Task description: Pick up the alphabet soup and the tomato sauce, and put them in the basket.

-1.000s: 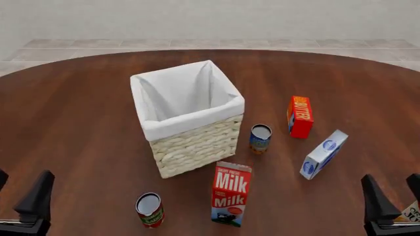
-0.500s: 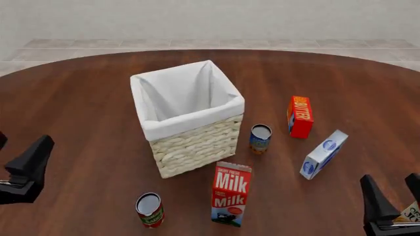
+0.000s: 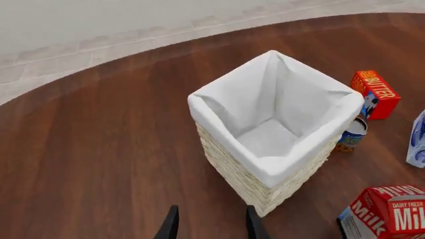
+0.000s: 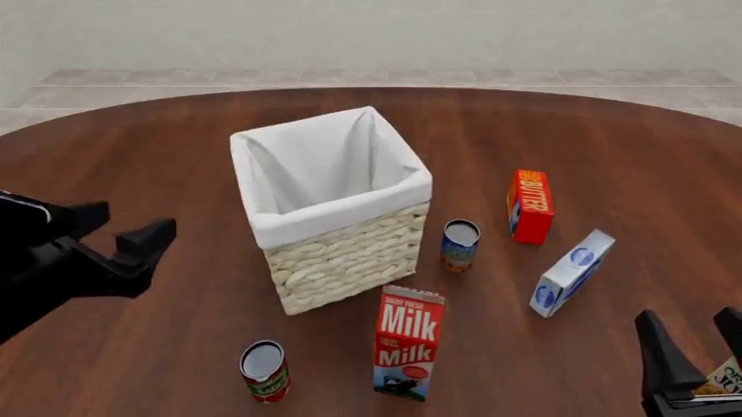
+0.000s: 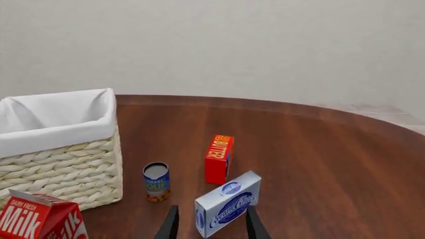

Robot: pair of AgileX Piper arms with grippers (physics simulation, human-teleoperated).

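Two hands, left hand (image 4: pixel 130 224) and right hand (image 4: pixel 693 334), spread apart, empty; cans stand outside basket (image 4: pixel 347 248).

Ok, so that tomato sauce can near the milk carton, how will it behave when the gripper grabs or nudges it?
The tomato sauce is a rigid-looking tin, so it probably won't deform. It stands upright on the table; a high push might tip it, after which it would likely roll. Its smooth round side may slip.

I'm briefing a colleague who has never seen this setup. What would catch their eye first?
The tall wicker basket with its white liner dominates the middle of the round wooden table, and it is empty. Next, the red milk carton stands in front of it, beside the tomato sauce. The left gripper hangs open to the basket's left.
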